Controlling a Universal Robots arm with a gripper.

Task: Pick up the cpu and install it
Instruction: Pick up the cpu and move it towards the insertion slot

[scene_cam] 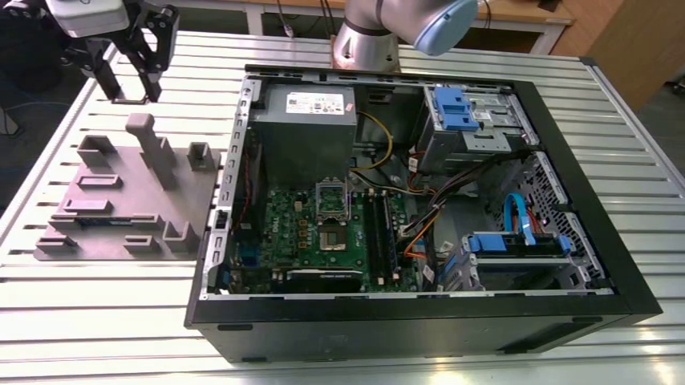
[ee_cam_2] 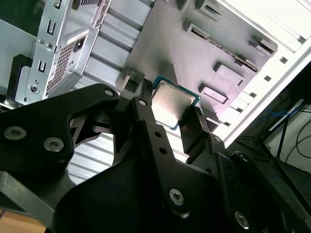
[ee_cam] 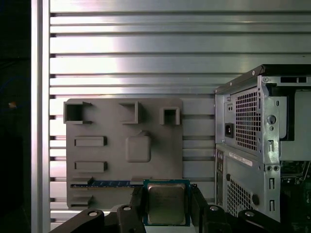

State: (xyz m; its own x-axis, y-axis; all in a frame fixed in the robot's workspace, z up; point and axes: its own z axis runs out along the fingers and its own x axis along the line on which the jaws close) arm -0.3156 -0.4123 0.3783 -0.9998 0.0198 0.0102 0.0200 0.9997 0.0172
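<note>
At about ten o'clock in the exterior view, the tool (scene_cam: 131,95) is being held in the air, at the twelve o'clock side of the grey holder tray (scene_cam: 128,196) that is resting on the slatted counter (scene_cam: 86,305). The tool is clenched on the cpu (ee_cam: 166,204): in both wrist views the cpu (ee_cam_2: 175,104) is being pinched by two opposite edges between the black fingers (ee_cam: 137,201), with its shiny top facing the cameras. The pick-up is therefore being judged as done, and the carrying toward installation as the step in hand. Toward four o'clock from the tool and well apart from it, the open computer case (scene_cam: 374,329) is lying on its side with the motherboard (scene_cam: 281,228) exposed. The socket (scene_cam: 333,215) is sitting near the board's middle, with the long memory sticks (scene_cam: 381,233) just beside it at three o'clock. Installation is being judged as calling for the cpu to be kept level, squared to the socket's frame and lowered gently, since a tilted seating could harm the contacts. The grip is being made plain by the wrist views, while the socket and the gap to it are being supplied by the exterior view. A bare square seat (ee_cam: 138,148) on the tray is being shown in the first wrist view.
</note>
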